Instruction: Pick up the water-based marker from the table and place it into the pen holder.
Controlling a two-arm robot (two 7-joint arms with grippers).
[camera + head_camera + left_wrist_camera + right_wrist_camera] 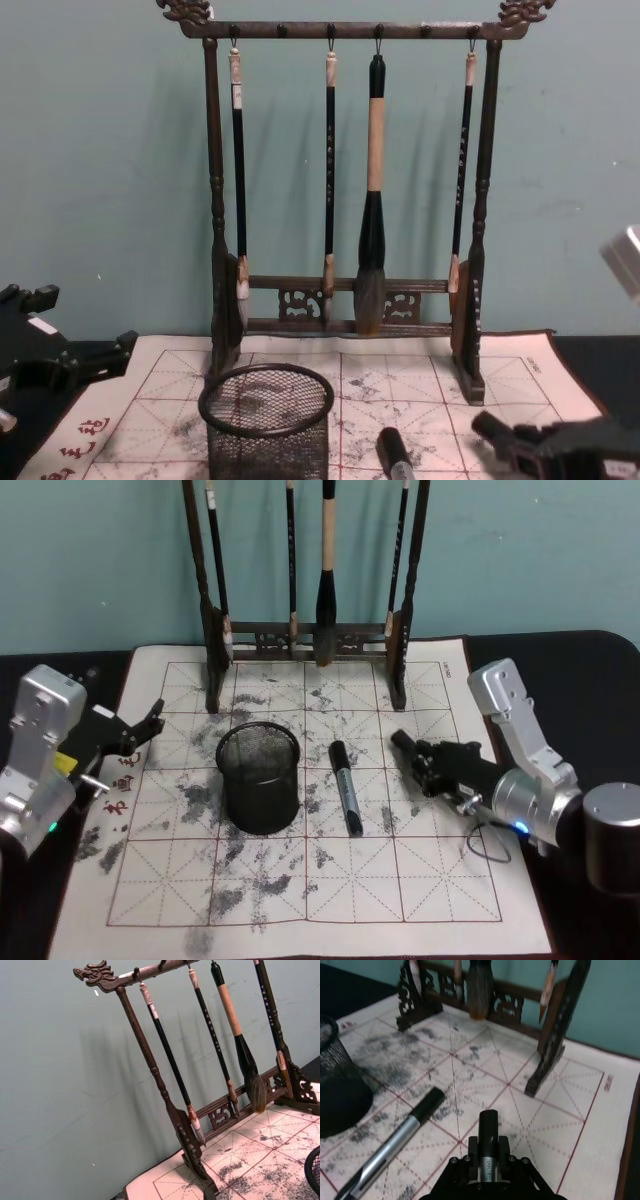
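Black-capped water-based marker [488, 1127] clamped in right gripper [428, 763], not yet in pen holder [260, 800]; left gripper [140, 730] open, idle at mat's [420, 900] left edge.

Held marker [488, 1129] right of pen holder [260, 798]

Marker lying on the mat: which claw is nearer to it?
Right. The right claw, holding a second marker, sits just beside the lying marker; the left claw is beyond the pen holder, at the mat's left edge.

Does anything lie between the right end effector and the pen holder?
Only a loose marker lying flat on the mat between the pen holder and the right end effector, which grips another marker.
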